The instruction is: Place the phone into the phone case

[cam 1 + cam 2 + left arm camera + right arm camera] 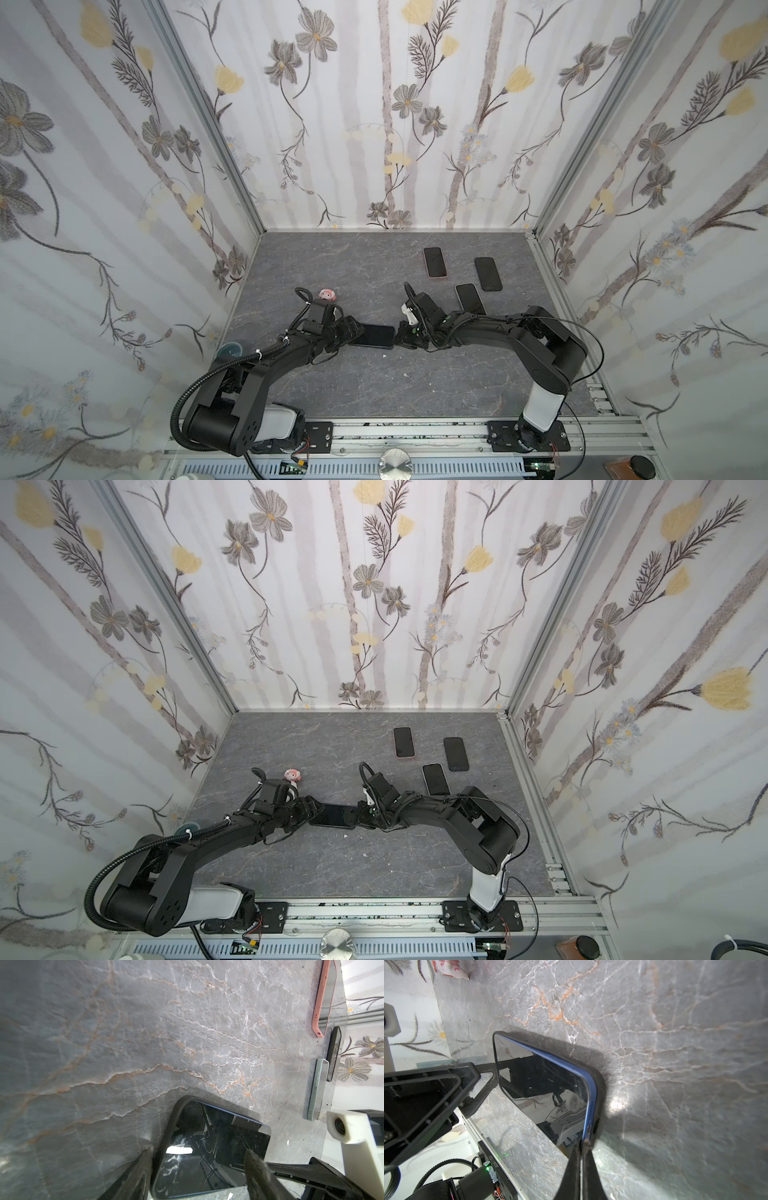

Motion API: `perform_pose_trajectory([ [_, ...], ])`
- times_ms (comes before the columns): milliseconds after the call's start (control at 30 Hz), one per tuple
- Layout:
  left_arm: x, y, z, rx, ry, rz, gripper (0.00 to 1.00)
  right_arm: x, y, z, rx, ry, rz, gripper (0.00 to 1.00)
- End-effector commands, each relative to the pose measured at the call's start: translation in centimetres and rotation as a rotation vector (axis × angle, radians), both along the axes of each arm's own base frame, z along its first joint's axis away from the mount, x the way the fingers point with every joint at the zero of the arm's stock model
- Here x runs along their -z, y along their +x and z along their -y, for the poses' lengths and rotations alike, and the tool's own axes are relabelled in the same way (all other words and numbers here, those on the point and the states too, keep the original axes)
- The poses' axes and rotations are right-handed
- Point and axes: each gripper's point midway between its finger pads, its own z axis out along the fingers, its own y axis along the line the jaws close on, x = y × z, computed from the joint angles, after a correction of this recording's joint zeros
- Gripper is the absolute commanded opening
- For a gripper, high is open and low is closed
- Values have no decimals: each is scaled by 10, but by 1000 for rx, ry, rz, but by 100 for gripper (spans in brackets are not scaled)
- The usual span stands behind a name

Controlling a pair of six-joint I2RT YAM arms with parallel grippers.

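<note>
In both top views the phone (pixel 374 336) lies flat near the middle of the bench (pixel 353 386), turned crosswise, right between the two arms. The left tool (pixel 355 330) is on its left short end and the right tool (pixel 400 337) sits at its right short end, so the two pretty much face each other with the phone in the gap. Further back on the right there's a pink-rimmed phone (pixel 434 262), a dark phone (pixel 488 273) and a pale-rimmed phone (pixel 470 299), the last right beside the right arm. A small pink toy (pixel 327 295) sits just behind the left arm.

Left wrist view: the phone (pixel 207 1147) is screen up in the black phone case (pixel 168 1126). The left tool (pixel 197 1167) is spread wide across it. One finger (pixel 137 1174) is against the left short end of the case and the other is over the screen, so it looks like a clamp on the case. The phone's blue edge rides a bit above the case rim on the far side, so it isn't fully seated.

Right wrist view: the right tool (pixel 582 1145) is pinched fully together with nothing between its fingers. Its tips touch the phone's (pixel 542 1084) short end near a corner. Along that long side the blue frame shows above the phone case (pixel 601 1088).
</note>
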Motion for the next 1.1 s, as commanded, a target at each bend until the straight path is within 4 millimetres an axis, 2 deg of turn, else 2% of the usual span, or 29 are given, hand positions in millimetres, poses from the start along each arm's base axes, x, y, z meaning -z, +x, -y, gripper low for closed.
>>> perform_pose_trajectory([
  [0,12,-18,7,6,-33,-90,72,11,-3,0,-7,-19,-18,5],
  [200,17,-22,9,1,-31,-99,72,29,-8,13,-24,-130,-36,5],
  [433,19,-24,10,5,-29,-103,72,60,-17,34,-68,-302,-59,7],
  [567,17,-22,11,7,-31,-100,72,64,-18,37,-78,-332,-60,7],
  [667,14,-19,10,9,-22,-92,72,52,-15,29,-82,-297,-46,7],
  [767,4,-11,8,4,3,-56,72,26,-3,16,-73,-247,3,8],
  [867,-11,1,4,-9,25,-12,72,-2,12,8,-52,-219,64,15],
  [1000,-26,9,8,8,10,10,71,-23,25,12,-30,-211,112,18],
  [1067,-25,7,11,18,-2,-6,71,-24,37,26,1,-224,114,19],
])
